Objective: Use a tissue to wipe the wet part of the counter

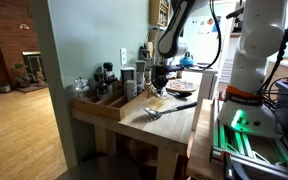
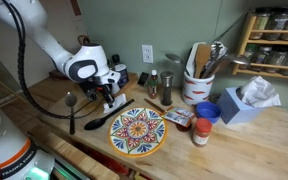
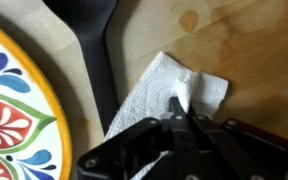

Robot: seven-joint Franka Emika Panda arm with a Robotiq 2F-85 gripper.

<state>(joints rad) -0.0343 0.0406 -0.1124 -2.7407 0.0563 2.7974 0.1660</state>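
Pale wood fills most of the wrist view: the counter (image 3: 254,60), smooth and light tan, with a broad darker patch over the right side that is probably the wet part to be wiped. Beside that patch lies the tissue (image 3: 149,90), a white sheet spread on the wood. Its left edge is just beside the handle of a black spoon (image 3: 96,45), and a painted plate (image 3: 9,100) lies beyond that.

The gripper (image 3: 187,113) is clenched on the tissue. Its fingertips meet on a raised fold near the middle of the sheet, while the rest lies loose on the counter.

The tissue looks feather-light, limp and easy to tear — more so once it soaks up water. A pinch at the middle, as here, should let the corners trail and bunch when it is dragged, so pressing down lightly and sliding slowly is likely to serve better than pulling hard. The patch reaches the sheet. The spoon sits close enough to snag a corner — the likeliest trouble. A tissue box (image 2: 246,100) stands well away, at the far end of the counter in an exterior view.
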